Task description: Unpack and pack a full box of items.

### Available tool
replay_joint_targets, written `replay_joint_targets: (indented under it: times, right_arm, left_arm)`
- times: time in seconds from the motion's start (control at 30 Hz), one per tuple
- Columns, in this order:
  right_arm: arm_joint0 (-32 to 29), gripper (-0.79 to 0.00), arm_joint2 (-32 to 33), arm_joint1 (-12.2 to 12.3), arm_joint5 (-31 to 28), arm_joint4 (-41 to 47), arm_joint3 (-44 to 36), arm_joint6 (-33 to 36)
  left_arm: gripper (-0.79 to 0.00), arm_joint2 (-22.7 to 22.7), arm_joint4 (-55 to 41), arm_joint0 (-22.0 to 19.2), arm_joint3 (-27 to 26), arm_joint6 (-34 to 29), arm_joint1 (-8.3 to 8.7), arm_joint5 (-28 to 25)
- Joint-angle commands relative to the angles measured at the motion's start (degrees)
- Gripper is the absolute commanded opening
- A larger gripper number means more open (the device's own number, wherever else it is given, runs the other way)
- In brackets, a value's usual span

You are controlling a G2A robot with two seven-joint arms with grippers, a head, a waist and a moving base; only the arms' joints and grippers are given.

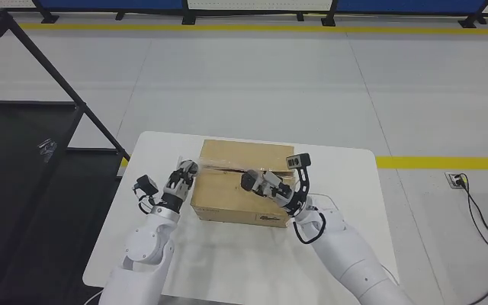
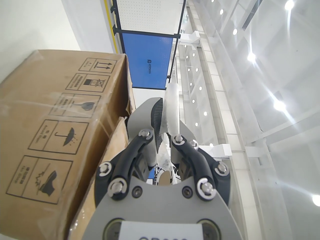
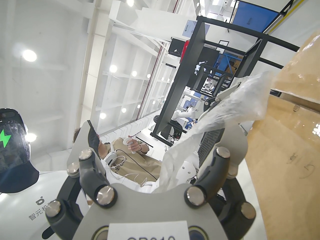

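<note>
Novice: Trouble from here, what would it be?

Mentor: Start with where things are. The box point(image 1: 244, 183) sits on the tabletop point(image 1: 343, 175), midway between its left and right edges and nearer the far edge. The left gripper point(image 2: 166, 116) is at the box's left side, its fingers point(image 2: 156, 116) pressed together on a clear strip point(image 2: 172, 98), tape by the look of it. On a badly angled pull I'd expect the strip to tear short. The box could also slide toward the left edge, since nothing pins it down.

Novice: And the other arm?

Mentor: The right gripper point(image 3: 155, 136) is over the middle of the box's top, jaws spread wide and gripping nothing. Crumpled film point(image 3: 237, 101) lies along one finger point(image 3: 211, 138), probably stuck to it. If it clings, it could foul the next grasp or trail after the arm.

Novice: What can't you make out?

Mentor: I can't tell whether strip and film are one piece. From above there is only a thin glint across the lid. The seam shows a dark gap between the grippers, so the flaps look at least partly free. The contents are hidden, so I can't say how full the box is.
</note>
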Motion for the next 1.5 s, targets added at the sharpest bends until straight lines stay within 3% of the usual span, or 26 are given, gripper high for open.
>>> replay_joint_targets:
  times: [0.0,1.47]
  right_arm:
    - [0.01,0.0,0.08,-0.22,0.0,0.45,0.88,0.26]
    - [0.93,0.0,5.61,-2.56,1.44,2.84,7.82,3.43]
  left_arm:
    - [-0.785,0.17,-0.28,-0.01,0.49,0.09,-0.07,0.02]
    - [-0.785,2.5,2.0,-2.86,4.91,2.27,-1.18,-0.25]
